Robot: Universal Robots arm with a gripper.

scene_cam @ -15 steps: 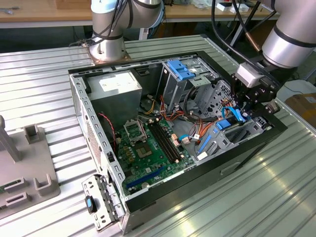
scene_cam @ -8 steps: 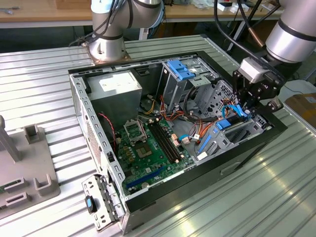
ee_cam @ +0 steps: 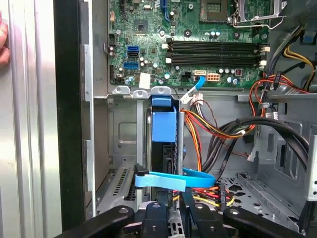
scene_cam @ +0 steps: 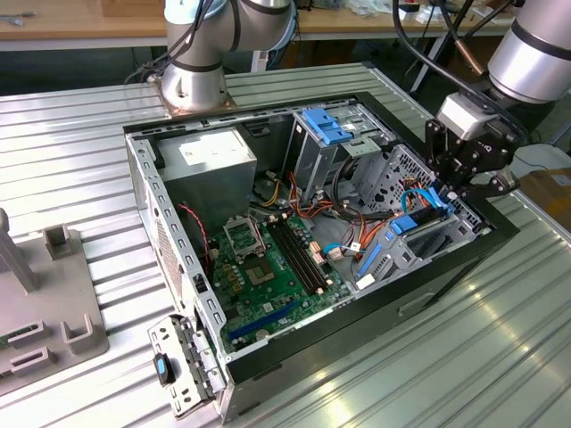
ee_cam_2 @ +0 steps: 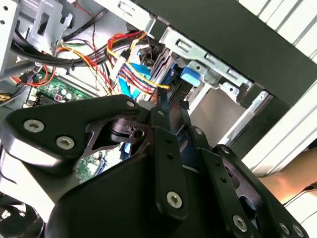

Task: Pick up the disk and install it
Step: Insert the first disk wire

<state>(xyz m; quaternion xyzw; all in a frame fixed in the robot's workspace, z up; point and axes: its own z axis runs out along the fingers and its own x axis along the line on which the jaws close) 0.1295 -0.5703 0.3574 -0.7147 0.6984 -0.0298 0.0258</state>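
The arm reaches down from the exterior view's right, its tool (scene_cam: pixel 466 181) lowered over the front corner of the open computer case (scene_cam: pixel 169 234) on the table (scene_cam: pixel 500 357). The tool's fingers (ee_cam: pixel 157 214) are part open by the near end of the disk (ee_cam: pixel 163 130), which stands on edge in the drive bay beside the motherboard (ee_cam: pixel 198 44).

Gripper (scene_cam: pixel 461 183) lowered, fingers part open.

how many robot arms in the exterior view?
2: one arm based behind the PC case, one arm at the exterior view's right, its gripper over the disk.
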